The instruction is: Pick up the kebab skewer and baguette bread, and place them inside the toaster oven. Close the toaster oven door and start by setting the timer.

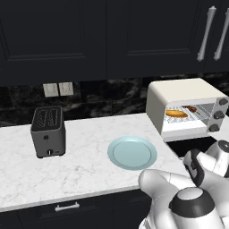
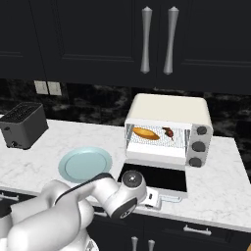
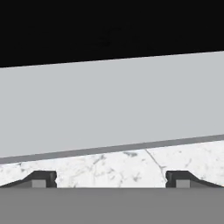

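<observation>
The cream-white toaster oven (image 1: 179, 96) (image 2: 169, 110) stands at the counter's right with its door (image 2: 154, 177) (image 1: 190, 145) folded down flat. On its wire rack the golden baguette bread (image 1: 176, 113) (image 2: 146, 133) lies left of the dark-red kebab skewer (image 1: 191, 108) (image 2: 168, 132). My gripper (image 2: 156, 200) (image 3: 110, 181) sits low at the door's front edge, open, with nothing between its fingertips (image 3: 43, 179). In the hand view the door's pale edge (image 3: 112, 105) runs across close ahead, dark glass above it and marble counter (image 3: 131, 164) below.
An empty pale-blue plate (image 1: 132, 153) (image 2: 85, 163) lies on the marble left of the oven. A small black two-slot toaster (image 1: 48, 131) (image 2: 23, 125) stands farther left. The oven's dark knobs (image 2: 198, 145) line its right panel. Dark cabinets hang above.
</observation>
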